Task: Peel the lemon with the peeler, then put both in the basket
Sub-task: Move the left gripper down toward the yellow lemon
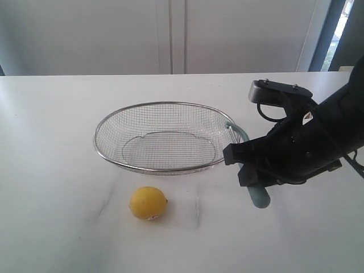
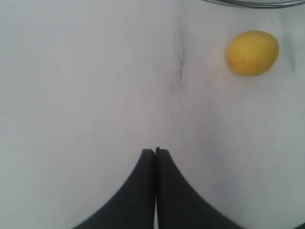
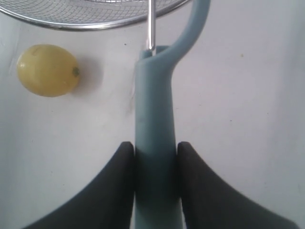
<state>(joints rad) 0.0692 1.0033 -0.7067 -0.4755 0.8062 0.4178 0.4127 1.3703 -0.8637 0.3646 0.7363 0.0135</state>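
A slim peeler with a pale teal plastic handle (image 3: 153, 124) is pinched in the right pincer (image 3: 156, 149), its looped head just beside the shallow silver wire-mesh basket's (image 1: 156, 169) rim. A small round yellow lemon (image 1: 148, 203) lies loose on the white counter (image 1: 51, 199) nearby. The left pincer (image 2: 156, 151) is pressed together, empty. Unheld, the lemon could be rolled away by the blade.
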